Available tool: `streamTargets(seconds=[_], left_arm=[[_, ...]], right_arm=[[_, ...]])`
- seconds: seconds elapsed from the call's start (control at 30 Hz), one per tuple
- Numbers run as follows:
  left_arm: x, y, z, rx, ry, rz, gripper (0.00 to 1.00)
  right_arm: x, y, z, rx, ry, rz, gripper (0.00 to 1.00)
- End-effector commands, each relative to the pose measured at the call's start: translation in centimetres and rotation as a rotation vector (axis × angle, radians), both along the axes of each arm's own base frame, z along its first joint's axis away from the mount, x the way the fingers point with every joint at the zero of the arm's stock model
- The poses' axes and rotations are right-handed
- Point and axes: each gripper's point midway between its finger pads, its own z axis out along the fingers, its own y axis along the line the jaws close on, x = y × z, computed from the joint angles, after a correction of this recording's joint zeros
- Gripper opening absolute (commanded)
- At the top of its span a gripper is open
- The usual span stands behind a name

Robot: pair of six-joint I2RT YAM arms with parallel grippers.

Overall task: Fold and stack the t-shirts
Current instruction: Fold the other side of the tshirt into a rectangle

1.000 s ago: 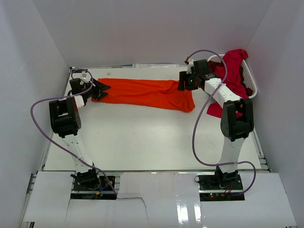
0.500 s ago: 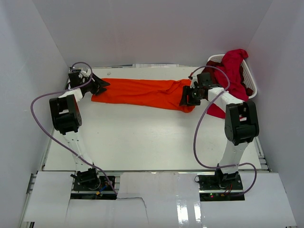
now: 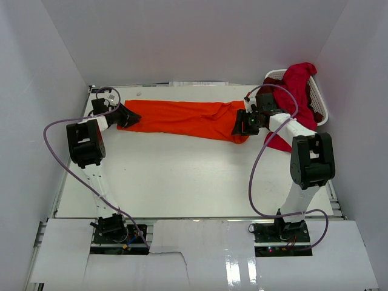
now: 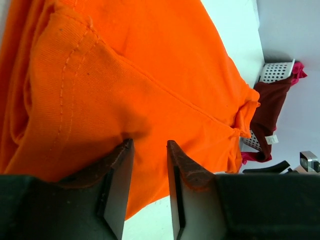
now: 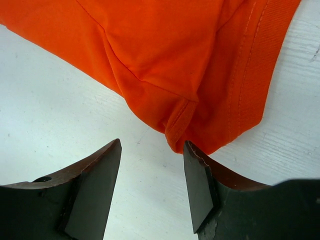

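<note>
- Looking down from above: catching the orange t-shirt (image 3: 182,118) lying pulled out in a long, rumpled band across the far part of the surface (image 3: 182,182), with the left jaws sitting at its left end and the right jaws at its right end.
- Also catching a crimson t-shirt (image 3: 300,79) draping over the white laundry basket (image 3: 323,115) in the far right corner.
- Peering from the left wrist: finding the left jaws standing a narrow way apart, pressing at the edge of the orange t-shirt (image 4: 150,75) beside a stitched hem, with cloth showing through the gap. Seeing no fold clearly pinched between them.
- Glimpsing a maroon t-shirt (image 4: 267,112) hanging by the basket beyond the shirt's other end.
- Peering from the right wrist: finding the right jaws standing well apart, straddling the corner of the orange t-shirt (image 5: 175,50) where the hem is curling under, with bare surface showing between the tips. Clamping nothing.
- Judging the handling: expecting light, limp, thin knit cloth, sagging and bunching once lifted and sliding easily on the smooth surface.
- Favouring a hold on the stitched hems at the two end corners, pinching every layer there and raising both ends together to keep the cloth flat.
</note>
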Motion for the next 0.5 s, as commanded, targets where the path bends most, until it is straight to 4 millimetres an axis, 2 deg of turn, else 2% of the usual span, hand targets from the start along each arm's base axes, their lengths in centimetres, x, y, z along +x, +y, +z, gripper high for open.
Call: streamTargets(seconds=[0.0, 0.27, 0.47], left_arm=[[0.1, 0.3, -0.4, 0.027, 0.007, 0.006, 0.42], [0.1, 0.6, -1.2, 0.054, 0.037, 0.014, 0.35], [-0.1, 1.2, -2.0, 0.092, 0.069, 0.036, 0.34]], right_arm=[[0.4, 0.4, -0.5, 0.034, -0.005, 0.013, 0.59], [0.6, 0.4, -1.9, 0.043, 0.010, 0.011, 0.56], [0.2, 0.0, -2.4, 0.033, 0.014, 0.005, 0.45]])
